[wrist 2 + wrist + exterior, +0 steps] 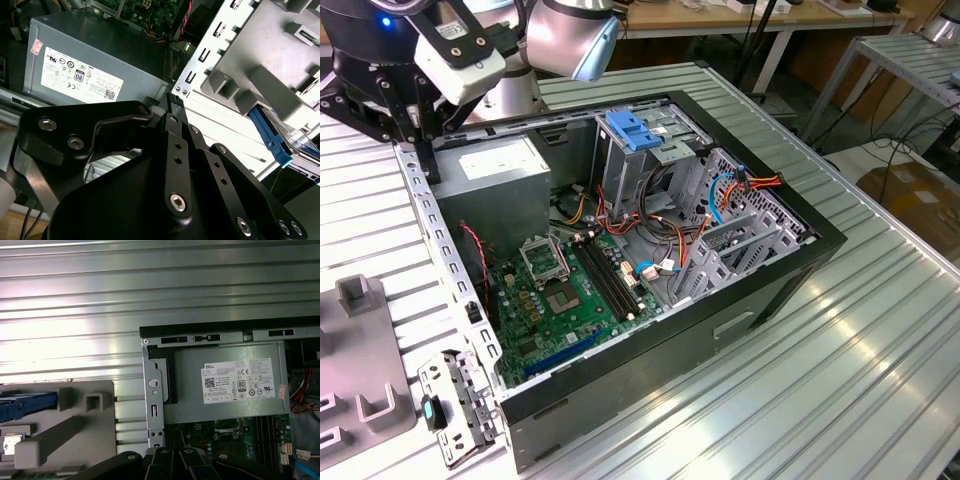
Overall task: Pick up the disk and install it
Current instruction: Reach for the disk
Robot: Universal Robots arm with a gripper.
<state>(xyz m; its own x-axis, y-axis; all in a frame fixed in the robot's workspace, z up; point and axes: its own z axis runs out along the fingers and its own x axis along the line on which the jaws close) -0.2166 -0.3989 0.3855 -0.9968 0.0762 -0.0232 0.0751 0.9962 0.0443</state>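
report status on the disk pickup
Gripper shut, empty, by the computer case edge near the power supply. Disk untouched in the grey fixture. Nothing seen blocking it.

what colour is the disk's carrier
The disk's carrier is blue, clearest in the second wrist view.

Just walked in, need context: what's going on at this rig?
The arm's pincer, shut and empty, hovers over the corner of the open PC case, by the power supply. The disk, in its blue carrier, sits at the grey fixture beside the case. It is not yet picked up or installed.
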